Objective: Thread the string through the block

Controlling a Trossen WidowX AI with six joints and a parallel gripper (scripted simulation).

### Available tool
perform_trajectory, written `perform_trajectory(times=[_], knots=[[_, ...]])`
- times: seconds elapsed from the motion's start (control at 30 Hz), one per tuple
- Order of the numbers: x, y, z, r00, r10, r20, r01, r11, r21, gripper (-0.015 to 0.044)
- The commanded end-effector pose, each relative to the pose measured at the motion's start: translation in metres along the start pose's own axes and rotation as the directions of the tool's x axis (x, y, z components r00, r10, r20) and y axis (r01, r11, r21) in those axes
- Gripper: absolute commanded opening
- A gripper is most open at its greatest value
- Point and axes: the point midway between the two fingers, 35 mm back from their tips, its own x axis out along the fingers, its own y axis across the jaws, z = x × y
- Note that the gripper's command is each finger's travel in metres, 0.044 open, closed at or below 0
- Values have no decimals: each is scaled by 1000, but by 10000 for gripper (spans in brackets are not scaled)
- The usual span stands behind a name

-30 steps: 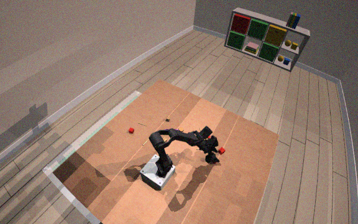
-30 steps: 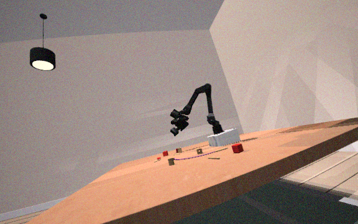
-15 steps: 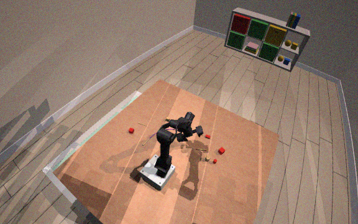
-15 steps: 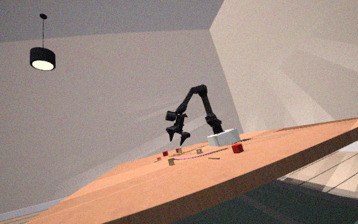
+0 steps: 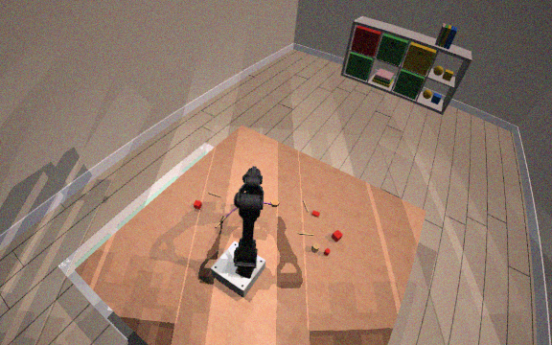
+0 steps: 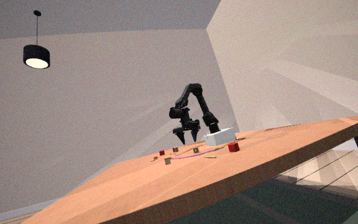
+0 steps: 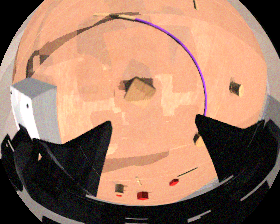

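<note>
Purple string (image 7: 191, 52) curves across the wrist view in a long arc, and it is the best guide to where the right stick lies. One end runs down behind the right fingertip; the other runs up and left to the thin stick (image 7: 124, 15), which lies flat on the table (image 7: 78, 63) near the top of that view, its long axis roughly crosswise there. The gripper (image 6: 186, 134) hangs above the table with its fingers spread nearly to their limit and nothing between them. Almost straight below it, centred between the two dark fingertips in the wrist view, sits the wooden block (image 7: 139, 88), so the claw is over the block rather than over the stick. Judging from this, the coming move probably calls for travel away from the block toward the string's free end, then a turn of the wrist so the jaws close across the stick's width. Loose sticks (image 7: 193, 0) lie elsewhere; none of them meets the string.
</note>
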Motion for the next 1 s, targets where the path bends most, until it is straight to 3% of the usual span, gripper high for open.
perform_trajectory(times=[0.0,0.53,0.8,0.97], knots=[[3,5,13,999,43,25,-40,993,-109,440],[1,4,12,999,43,25,-40,993,-109,440],[1,4,12,999,36,21,-34,994,-104,240],[0,4,12,999,36,21,-34,994,-105,240]])
